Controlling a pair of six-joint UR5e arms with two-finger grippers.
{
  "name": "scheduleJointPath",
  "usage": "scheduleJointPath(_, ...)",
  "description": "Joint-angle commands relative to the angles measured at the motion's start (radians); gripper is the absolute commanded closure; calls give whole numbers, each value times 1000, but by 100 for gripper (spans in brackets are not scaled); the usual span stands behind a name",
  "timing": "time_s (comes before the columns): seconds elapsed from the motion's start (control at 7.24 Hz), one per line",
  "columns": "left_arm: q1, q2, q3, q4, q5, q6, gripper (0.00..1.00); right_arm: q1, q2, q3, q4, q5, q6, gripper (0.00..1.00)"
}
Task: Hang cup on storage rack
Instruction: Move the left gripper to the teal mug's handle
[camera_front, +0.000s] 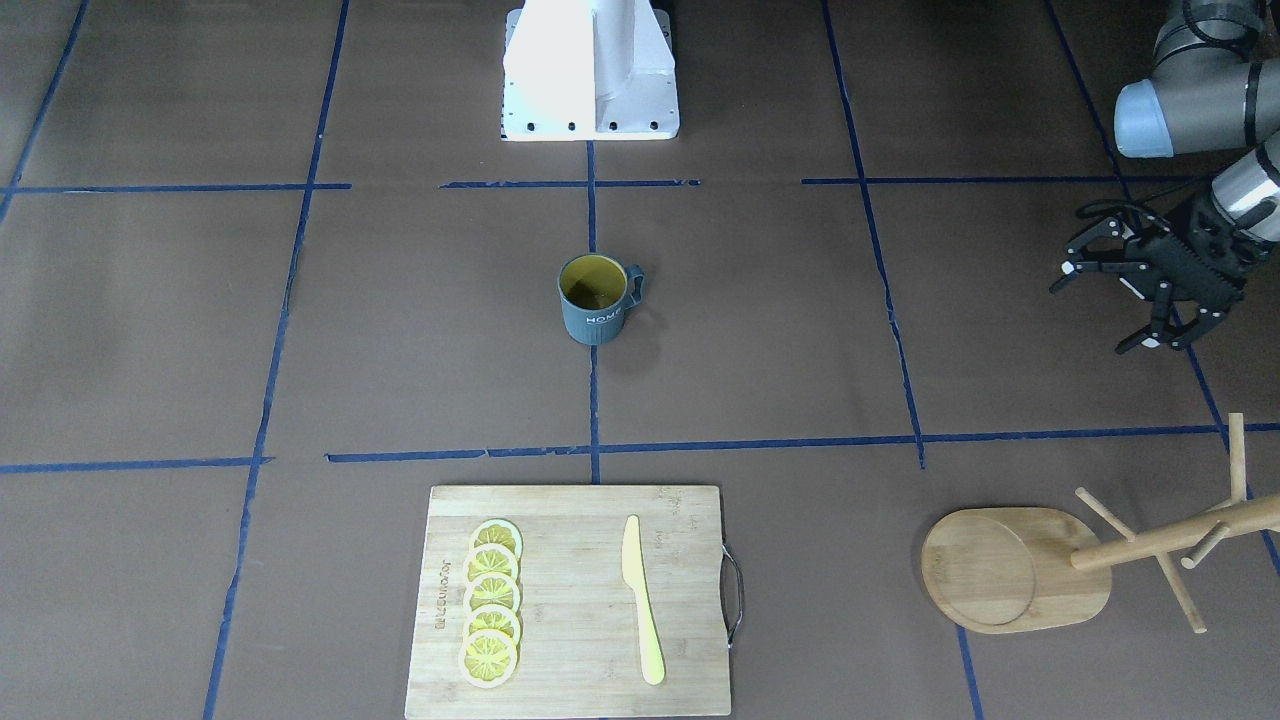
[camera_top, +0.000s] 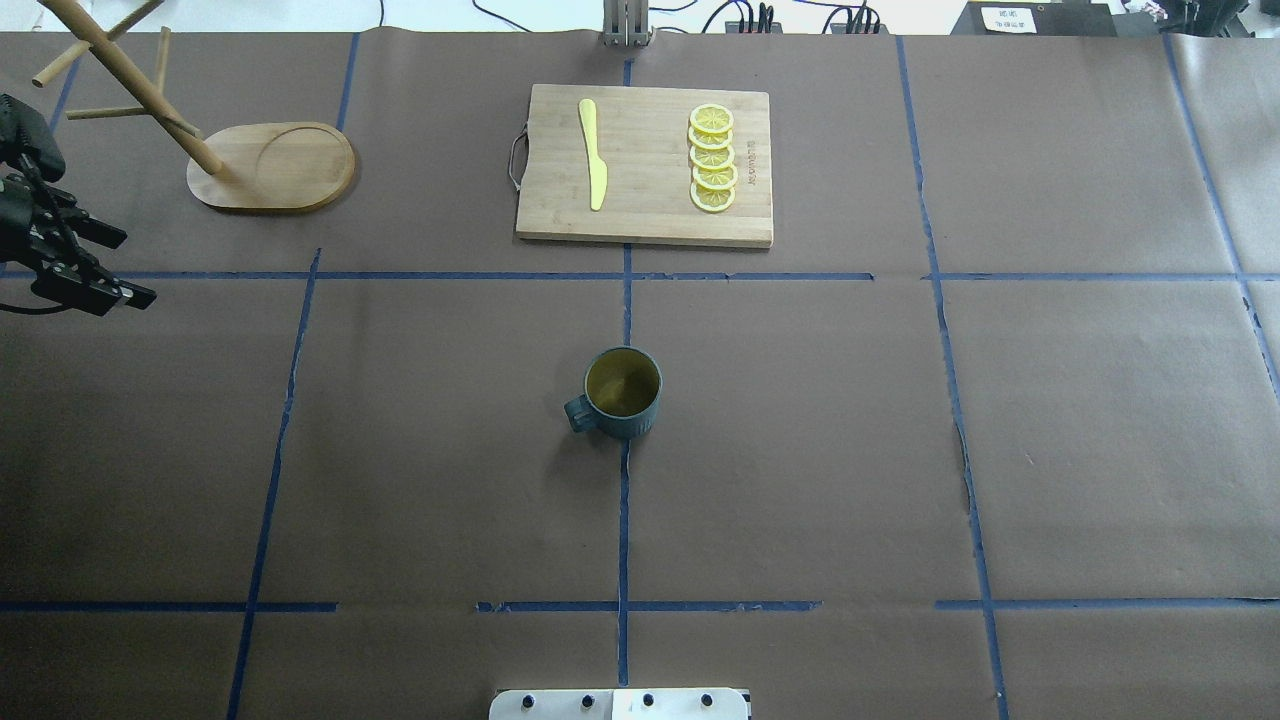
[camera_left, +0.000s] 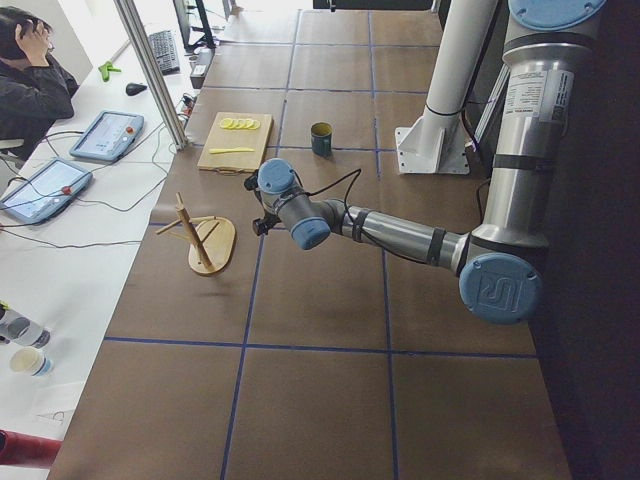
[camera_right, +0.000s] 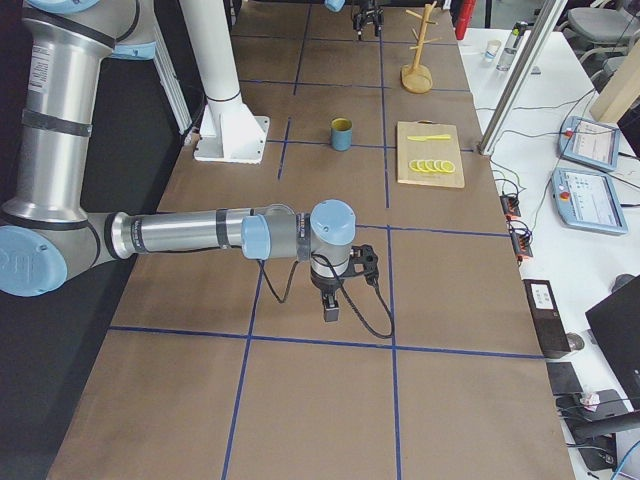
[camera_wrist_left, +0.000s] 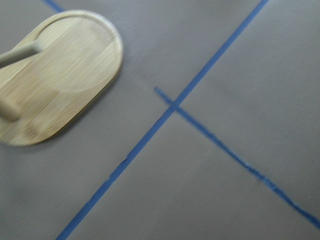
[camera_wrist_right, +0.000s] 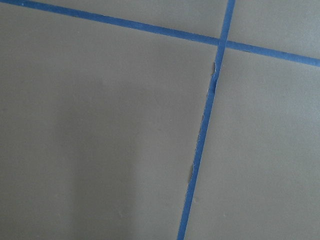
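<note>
The dark blue-grey cup (camera_front: 595, 300) with a yellow inside stands upright at the table's middle, also in the overhead view (camera_top: 622, 392); its handle points toward the robot's left. The bamboo storage rack (camera_front: 1010, 570) stands upright at the far left corner (camera_top: 270, 165), and its base shows in the left wrist view (camera_wrist_left: 60, 75). My left gripper (camera_front: 1100, 305) hovers open and empty near the rack, far from the cup. My right gripper (camera_right: 335, 290) shows in the exterior right view, well above bare table. It is open.
A wooden cutting board (camera_front: 570, 650) lies at the table's far edge, with a row of lemon slices (camera_front: 492, 605) and a yellow knife (camera_front: 640, 600) on it. The robot's white pedestal (camera_front: 590, 70) stands behind the cup. A person (camera_left: 25, 70) sits beside the table.
</note>
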Motion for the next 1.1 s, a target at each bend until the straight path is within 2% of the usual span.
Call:
scheduleJointPath(0.0, 184, -12, 4, -266, 230, -222, 0, 0, 1, 0, -1, -1, -1, 0)
scheduleJointPath(0.14, 296, -16, 4, -330, 385, -263, 0, 0, 1, -2, -1, -1, -1, 0)
scheduleJointPath(0.28, 349, -33, 6, -361, 429, -262, 0, 0, 1, -2, -1, -2, -1, 0)
scheduleJointPath(0.41, 413, -61, 9, -396, 433, -257, 0, 0, 1, -2, -1, -1, 0, 0)
scheduleJointPath(0.69, 526, -194, 83, -433, 442, -260, 0, 0, 1, -3, -1, -2, 0, 0)
scheduleJointPath(0.97, 598, -274, 140, -444, 515, -263, 0, 0, 1, -5, -1, -4, 0, 0)
